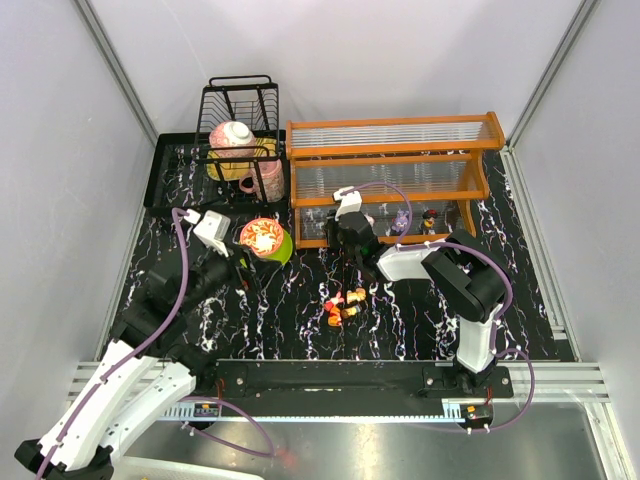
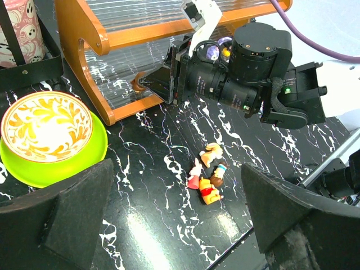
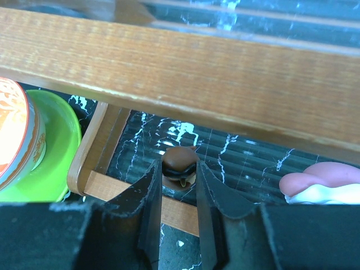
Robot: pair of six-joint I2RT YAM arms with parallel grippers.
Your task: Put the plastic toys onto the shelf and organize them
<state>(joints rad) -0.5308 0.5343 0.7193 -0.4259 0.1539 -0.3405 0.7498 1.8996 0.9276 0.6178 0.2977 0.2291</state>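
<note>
The orange-framed shelf (image 1: 390, 170) stands at the back of the table. My right gripper (image 3: 179, 174) reaches under the shelf's middle rail (image 3: 185, 67) at the left end and is shut on a small brown toy (image 3: 180, 163) just above the ribbed bottom panel; I cannot tell whether the toy touches it. A pink-white toy (image 3: 323, 183) sits to its right. A purple toy (image 1: 402, 218) and a dark toy (image 1: 429, 220) stand further right on the bottom tier. Several toys (image 2: 208, 177) lie in a heap on the table. Above and short of them hangs my left gripper (image 2: 180, 225), open and holding nothing.
A red patterned bowl (image 1: 260, 236) on a green plate (image 1: 283, 247) sits just left of the shelf, close to my left arm. A black wire dish rack (image 1: 240, 125) with pink cups stands at the back left. My right arm's body (image 2: 253, 73) lies across the shelf's front.
</note>
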